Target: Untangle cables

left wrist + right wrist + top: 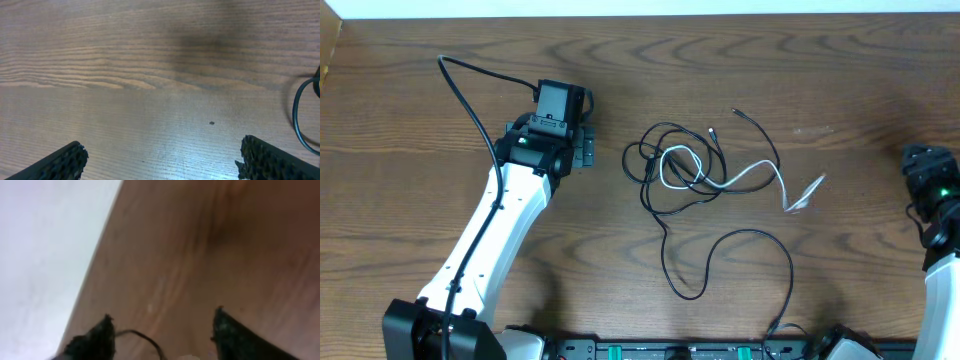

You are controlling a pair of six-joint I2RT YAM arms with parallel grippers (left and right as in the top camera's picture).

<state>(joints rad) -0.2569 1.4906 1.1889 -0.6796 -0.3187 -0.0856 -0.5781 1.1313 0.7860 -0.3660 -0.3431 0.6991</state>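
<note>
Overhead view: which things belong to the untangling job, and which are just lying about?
Job: black cables, white cable, tangled together mid-table.
Not the job: left arm and its thick black cord; wooden table.

We find a brown wood-grain worktop [840, 80] carrying the cables [675, 170], which lie flat on it with their black loops gathered into one loose knot. From the knot a white cable [750, 173] runs to the right and ends in a pale plug [805, 193]. Below the knot a long black loop [760, 232] trails toward the near edge. Above and right of the knot we note two small black plug ends [712, 130], apart from each other. In the left wrist view, a small dark speck [212, 122] marks the grain near the knot's outer arc.
</note>
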